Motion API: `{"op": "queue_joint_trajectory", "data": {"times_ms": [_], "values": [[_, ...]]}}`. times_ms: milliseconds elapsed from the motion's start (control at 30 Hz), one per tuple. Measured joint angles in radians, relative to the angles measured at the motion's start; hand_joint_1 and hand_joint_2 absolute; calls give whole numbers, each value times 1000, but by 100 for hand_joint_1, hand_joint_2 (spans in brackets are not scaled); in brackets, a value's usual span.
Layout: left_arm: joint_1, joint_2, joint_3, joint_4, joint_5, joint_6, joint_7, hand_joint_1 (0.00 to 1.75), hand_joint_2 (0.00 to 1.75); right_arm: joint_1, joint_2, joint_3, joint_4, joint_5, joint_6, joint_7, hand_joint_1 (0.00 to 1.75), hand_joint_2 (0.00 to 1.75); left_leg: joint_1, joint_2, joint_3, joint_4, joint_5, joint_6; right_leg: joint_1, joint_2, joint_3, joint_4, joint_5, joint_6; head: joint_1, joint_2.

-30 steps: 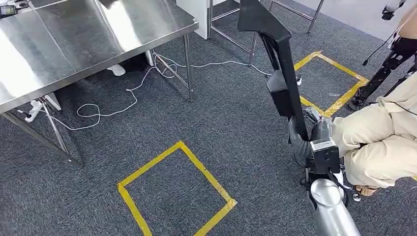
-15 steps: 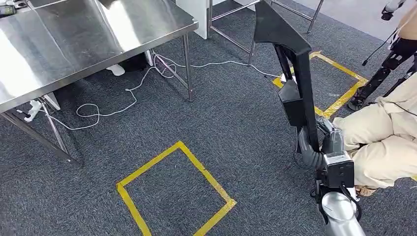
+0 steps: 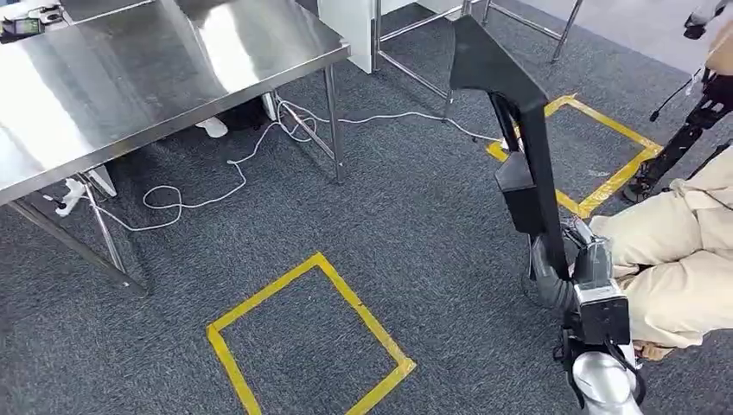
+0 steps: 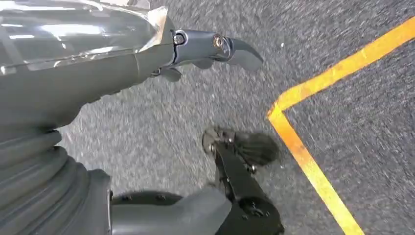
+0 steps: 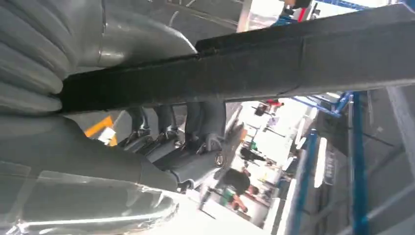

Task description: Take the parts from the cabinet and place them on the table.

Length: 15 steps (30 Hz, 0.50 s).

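Part [image 3: 519, 130] shifted right; no legible writing.

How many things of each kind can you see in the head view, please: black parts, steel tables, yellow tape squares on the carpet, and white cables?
Black part, held by the right hand: 1
Steel table: 1
Yellow tape squares, one near, one far: 2
White cable: 1
Total: 5

Silver, tube-shaped right forearm [image 3: 598, 391], black wrist block and loose black cable beside it. Grey ribbed cover behind the left hand [image 4: 147, 63]; glossy thumb, dark screwed fingers [image 4: 240, 176].
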Motion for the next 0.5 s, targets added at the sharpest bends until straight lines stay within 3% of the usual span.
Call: {"op": "queue_joint_trajectory", "data": {"times_ms": [33,67,100,167,200,233,267,300,333,367,400,433,500], "values": [[0,-1,0,0,0,0,3,0,175,-1,2,0,-1,3,0,0,175,175,8,1,0,6,-5,-5,-4,1,4,-2,0,-11,0,0],[0,-1,0,0,0,0,3,0,175,-1,2,-1,-4,4,-1,1,175,175,9,7,-5,26,-19,-8,-3,1,8,-2,-2,-16,0,0],[-1,-1,0,0,0,0,3,0,175,-2,3,-1,-6,4,-1,1,175,175,8,15,-29,77,-47,-10,0,0,11,-2,-5,-21,-1,0],[-1,-1,0,0,0,0,3,0,175,-3,6,-1,-6,6,-2,1,175,175,8,18,-116,238,-114,-11,10,-1,15,-2,-11,-30,0,0],[0,-1,0,0,0,0,4,0,175,-3,7,-1,-6,6,-1,2,175,175,8,18,-157,302,-129,-9,14,-1,17,-2,-14,-33,-1,0],[2,-1,0,0,0,0,5,0,175,-3,8,-1,-6,7,-1,2,175,175,6,18,-180,325,-118,-3,20,0,20,-2,-17,-37,0,0],[3,-2,0,0,0,0,5,0,175,-4,10,-1,-6,8,-1,4,175,175,2,18,-176,295,-84,6,25,0,26,-2,-21,-42,0,0],[3,-2,0,0,0,0,5,0,175,-5,11,-1,-6,8,-1,5,175,175,-4,18,-151,227,-34,20,32,0,33,-2,-25,-48,-1,0],[2,-2,0,0,0,0,5,0,175,-6,12,-1,-6,9,0,6,175,175,-13,18,-113,136,21,39,38,0,43,-3,-31,-49,0,0],[1,-2,0,0,0,0,5,0,175,-6,13,-2,-6,10,1,6,175,175,-26,18,-81,57,56,63,40,0,50,-4,-36,-50,0,0],[-1,5,0,0,0,0,5,0,175,-5,14,-2,-5,10,2,6,175,175,-26,29,-71,53,38,84,36,-2,40,-10,-38,-50,5,0],[-1,-2,0,0,0,0,5,0,175,-11,13,-3,-5,10,4,7,175,175,-34,29,-66,34,38,85,39,0,51,-11,-40,-44,10,0],[1,3,0,0,0,0,5,0,175,-10,14,-5,-5,9,9,8,175,175,-44,23,-63,29,37,87,29,-4,51,-20,-40,-36,3,0]]}}
